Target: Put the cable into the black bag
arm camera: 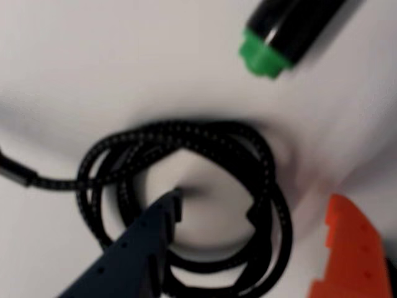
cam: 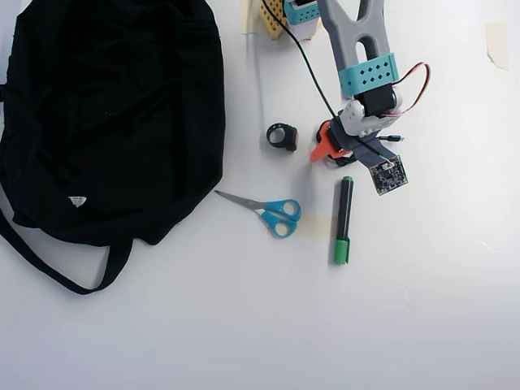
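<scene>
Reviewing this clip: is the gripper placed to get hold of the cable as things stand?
Probably yes. In the wrist view the open gripper straddles the coiled cable, the dark finger inside the loop, the orange one outside. The marker lies clear.

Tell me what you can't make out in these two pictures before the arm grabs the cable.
- Cable: in the overhead view the arm covers nearly all of it.
- Gripper: in the wrist view blur hides whether the fingers touch the cable.
- Marker: cut off by the top edge of the wrist view.
- Black bag: its opening cannot be made out in the dark fabric; absent from the wrist view.
</scene>
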Controlling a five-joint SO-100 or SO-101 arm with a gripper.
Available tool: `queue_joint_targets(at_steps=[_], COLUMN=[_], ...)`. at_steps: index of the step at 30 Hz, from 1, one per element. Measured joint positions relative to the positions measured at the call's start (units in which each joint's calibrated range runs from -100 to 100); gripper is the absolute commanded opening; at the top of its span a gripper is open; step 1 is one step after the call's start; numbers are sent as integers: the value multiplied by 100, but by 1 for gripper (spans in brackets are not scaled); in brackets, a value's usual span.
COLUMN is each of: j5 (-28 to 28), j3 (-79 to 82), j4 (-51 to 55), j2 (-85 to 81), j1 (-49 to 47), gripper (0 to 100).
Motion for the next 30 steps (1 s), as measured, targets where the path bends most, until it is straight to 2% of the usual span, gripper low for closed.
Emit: queue_joint_targets(at_steps=[12,26,30], j5=[-10,-15,5], j3=[-8,-55,-55], j4=[0,-26,-34], j2=[0,0,8], j1=[0,7,7], gripper=[29,3,2])
